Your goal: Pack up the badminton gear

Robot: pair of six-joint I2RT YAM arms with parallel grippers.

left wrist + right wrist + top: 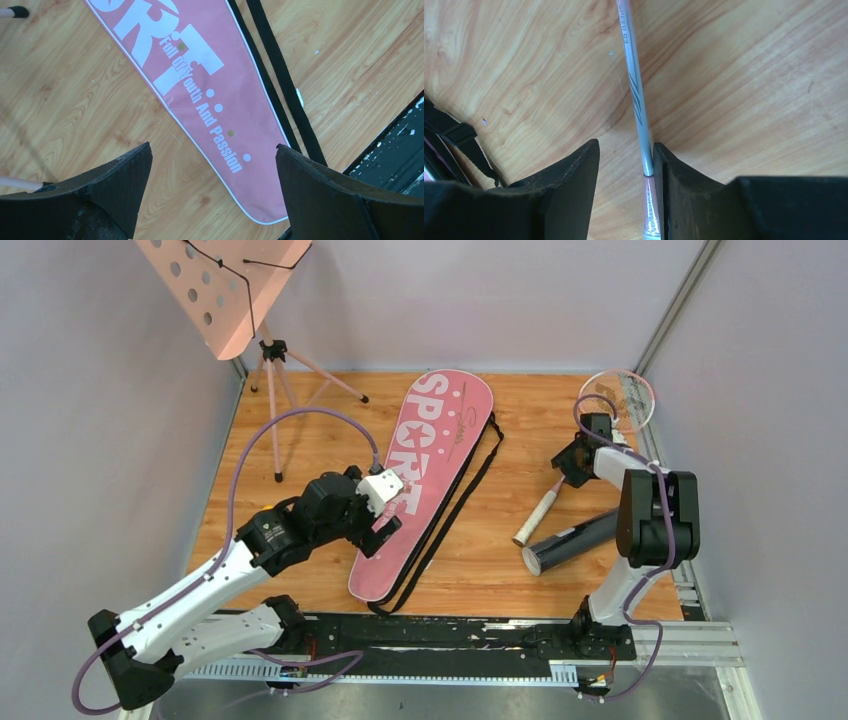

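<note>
Grey racket shaft (636,100) touched only one jaw of my right gripper (625,150), not yet clamped; off-centre, it might skid free.

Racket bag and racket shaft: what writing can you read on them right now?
"SPORT": big white letters on the pink racket bag.
"Full Of Youth And Passion": small white print beside those letters, left wrist view.
Cursive script near the bag's wide end: too small to read.
Print on the racket shaft: too blurred to read surely.
</note>
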